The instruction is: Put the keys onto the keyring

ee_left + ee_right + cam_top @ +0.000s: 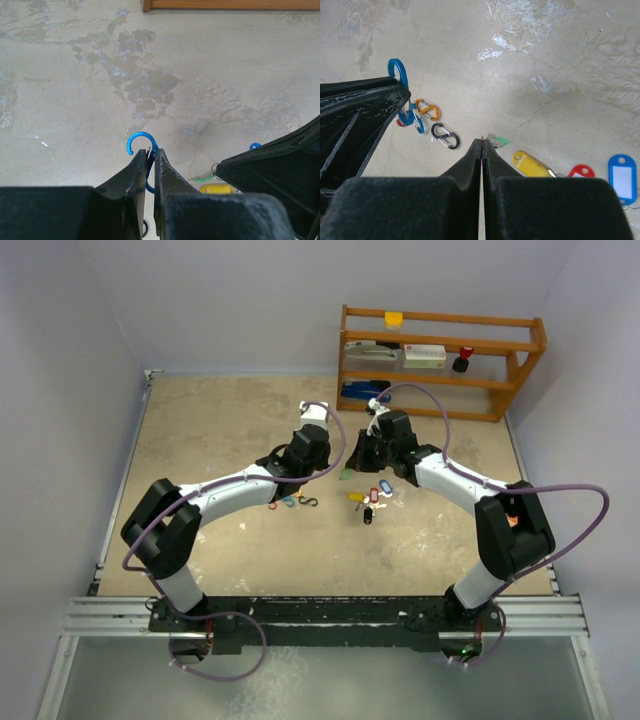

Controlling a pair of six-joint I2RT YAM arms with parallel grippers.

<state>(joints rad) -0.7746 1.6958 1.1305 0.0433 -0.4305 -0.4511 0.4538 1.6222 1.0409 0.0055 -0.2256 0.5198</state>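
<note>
The left gripper [151, 156] has its fingers clamped on a blue S-shaped clip [141, 142]. The right gripper [482, 143] holds its fingers pressed together, the tips just beside the green-tagged key [499, 141]. The other keys [370, 496] lie around the middle of the table [220, 430], well apart from every edge.

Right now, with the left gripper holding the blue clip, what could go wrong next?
1. The left gripper pinches the blue clip by a narrow part, so it may twist or slip when a key is pushed on.
2. The right gripper is shut beside the green-tagged key. I cannot tell whether it holds it, so the key may be left behind.
3. The two grippers are close together and could bump.
</note>
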